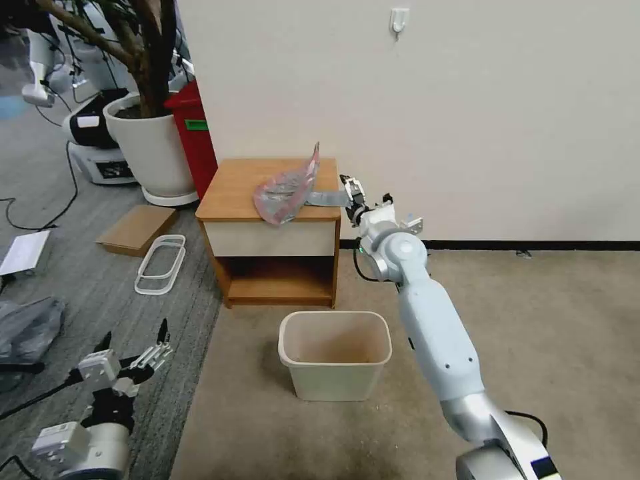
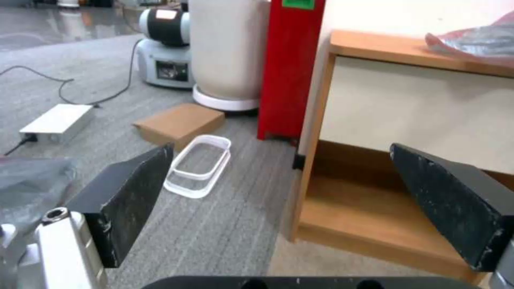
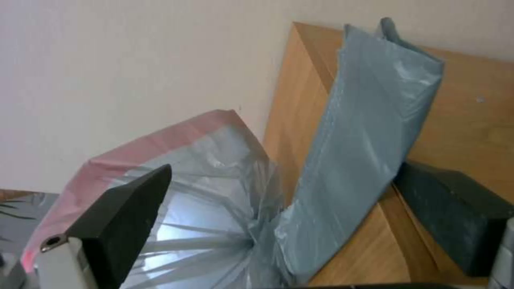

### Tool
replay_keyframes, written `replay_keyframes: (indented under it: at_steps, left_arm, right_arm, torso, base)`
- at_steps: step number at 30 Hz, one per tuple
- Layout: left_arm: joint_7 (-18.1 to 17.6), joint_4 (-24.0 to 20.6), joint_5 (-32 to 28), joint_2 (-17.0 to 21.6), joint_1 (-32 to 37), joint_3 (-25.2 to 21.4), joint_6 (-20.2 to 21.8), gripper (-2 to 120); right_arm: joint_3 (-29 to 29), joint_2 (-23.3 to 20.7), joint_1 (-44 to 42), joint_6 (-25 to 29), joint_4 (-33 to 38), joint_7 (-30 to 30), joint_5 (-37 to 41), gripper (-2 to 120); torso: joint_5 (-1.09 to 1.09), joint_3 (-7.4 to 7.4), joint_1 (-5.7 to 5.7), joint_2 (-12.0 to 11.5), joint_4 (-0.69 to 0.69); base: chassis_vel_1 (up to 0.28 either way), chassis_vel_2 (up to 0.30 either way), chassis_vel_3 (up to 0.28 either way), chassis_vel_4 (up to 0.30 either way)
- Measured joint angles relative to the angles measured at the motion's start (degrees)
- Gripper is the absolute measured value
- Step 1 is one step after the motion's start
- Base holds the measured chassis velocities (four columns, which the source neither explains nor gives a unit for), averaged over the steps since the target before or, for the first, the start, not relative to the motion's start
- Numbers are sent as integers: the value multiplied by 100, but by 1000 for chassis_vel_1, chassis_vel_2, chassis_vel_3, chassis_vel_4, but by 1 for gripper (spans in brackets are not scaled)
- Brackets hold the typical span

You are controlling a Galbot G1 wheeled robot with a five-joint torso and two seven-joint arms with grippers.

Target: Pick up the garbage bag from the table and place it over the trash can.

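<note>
One garbage bag [image 1: 288, 190], thin grey film w/ a pinkish edge, is seen lying crumpled on the top of the table [image 1: 233, 193], toward its front right; part of it is draped past the front edge over the white drawer front, and one corner is raised upright near the wall. A flat folded grey strip of the bag [image 3: 364, 132] is stretched toward the table's right edge, where the right gripper [image 1: 351, 193] is positioned. In the right wrist view the fingers [image 3: 120, 224] are shown spread apart, one on either side of that strip, w/ the far finger resting by the wood surface; the film is bracketed but not clamped. The pink-banded part of the bag is bunched near the other finger. The right arm is extended forward from the lower right of the head view up to the table's right side. The trash can [image 1: 335, 357], cream-beige and rectangular, is stood upright on the carpet directly in front of the table, apart from it, w/ its opening bare. The left gripper [image 1: 133, 357] is held low at the robot's left, above the grey floor, well apart from the table; its fingers [image 2: 128, 196] are shown wide apart, w/ nothing between them. Beyond the table's left side a red bin [image 1: 195, 133] and a white plant pot [image 1: 152, 150] are seen, touching or nearly so.
</note>
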Motion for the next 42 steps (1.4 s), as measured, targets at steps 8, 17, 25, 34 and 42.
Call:
replay_keyframes:
  at_steps: [8, 17, 25, 34, 42]
  left_arm:
    - [-4, -53, -58, 75, 47, -100, -5, 100]
    - [-4, -44, -66, 105, 30, -64, -7, 100]
    - [-4, -34, -62, 107, 67, -48, -27, 100]
    - [-4, -44, -36, 60, 129, -23, -51, 100]
    - [-4, -25, -3, 4, 158, 37, -123, 100]
  right_arm:
    - [32, 143, 159, 95, -490, -252, -340, 85]
    - [78, 210, 187, 173, -698, -432, -558, 56]
    - [123, 224, 200, 212, -751, -493, -653, 26]
    - [128, 199, 135, 268, -700, -544, -758, 0]
    - [73, 49, -101, 340, -414, -538, -841, 0]
  torso:
    - [0, 0, 0, 0, 0]
    - [0, 0, 0, 0, 0]
    - [0, 0, 0, 0, 0]
    - [1, 0, 0, 0, 0]
    - [1, 0, 0, 0, 1]
  base:
    - [0, 0, 0, 0]
    - [0, 0, 0, 0]
    - [0, 0, 0, 0]
    - [0, 0, 0, 0]
    - [0, 0, 0, 0]
